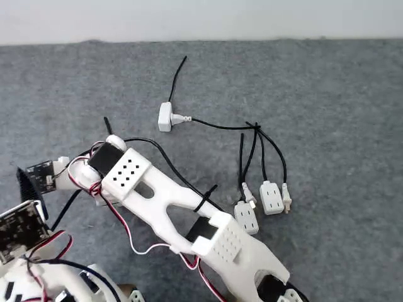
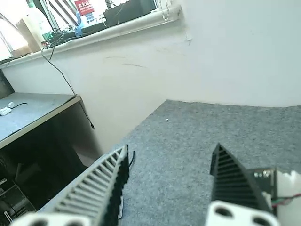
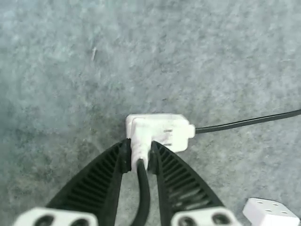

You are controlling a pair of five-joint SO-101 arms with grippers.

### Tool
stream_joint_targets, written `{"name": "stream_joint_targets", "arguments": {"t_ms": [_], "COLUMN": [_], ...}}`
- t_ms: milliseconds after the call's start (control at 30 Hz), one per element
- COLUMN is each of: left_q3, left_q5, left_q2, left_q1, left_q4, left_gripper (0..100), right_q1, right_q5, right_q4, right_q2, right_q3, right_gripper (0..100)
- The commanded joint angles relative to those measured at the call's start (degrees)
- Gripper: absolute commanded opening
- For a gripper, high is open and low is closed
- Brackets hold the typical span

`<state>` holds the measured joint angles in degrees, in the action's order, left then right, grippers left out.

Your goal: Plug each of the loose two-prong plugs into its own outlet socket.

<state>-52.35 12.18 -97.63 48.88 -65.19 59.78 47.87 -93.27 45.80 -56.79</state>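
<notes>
While the right gripper [image 3: 139,145] pinches a plug [image 3: 140,154] at its socket [image 3: 174,132], the left gripper [image 2: 171,149], spread, faces the wall [image 2: 225,56].

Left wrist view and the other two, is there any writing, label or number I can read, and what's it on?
The red label: print, too blurred to read.
The white plug and outlet socket: nothing readable.
The circuit board: marks too small to read.
</notes>
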Motion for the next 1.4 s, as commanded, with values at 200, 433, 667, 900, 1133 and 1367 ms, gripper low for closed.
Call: {"name": "stream_joint_targets", "arguments": {"t_ms": [200, 433, 667, 900, 1133, 1367], "left_q3": [0.4, 0.3, 0.3, 0.2, 0.2, 0.1], "left_q5": [-1.1, -1.1, -1.1, -1.1, -1.1, -1.1], "left_q2": [-0.1, -0.1, -0.1, -0.1, -0.1, -0.1], "left_q1": [0.0, 0.0, 0.0, 0.0, 0.0, 0.0], "left_q4": [1.7, 1.7, 1.7, 1.7, 1.7, 1.7], "left_gripper": [28, 28, 28, 28, 28, 28], "right_q1": [-0.7, -1.9, -4.2, -3.1, -0.7, -1.1], "right_q5": [1.8, 3.6, 3.7, 3.3, 2.4, 2.4], "right_q4": [-6.1, -8.8, -9.5, -9.4, -9.3, -9.3], "right_q2": [5.9, 6.6, 7.2, 7.2, 9.1, 10.5], "right_q3": [-11.5, -14.9, -14.9, -14.9, -14.9, -15.1], "right_gripper": [0.9, 0.9, 0.9, 0.9, 0.9, 0.9]}}
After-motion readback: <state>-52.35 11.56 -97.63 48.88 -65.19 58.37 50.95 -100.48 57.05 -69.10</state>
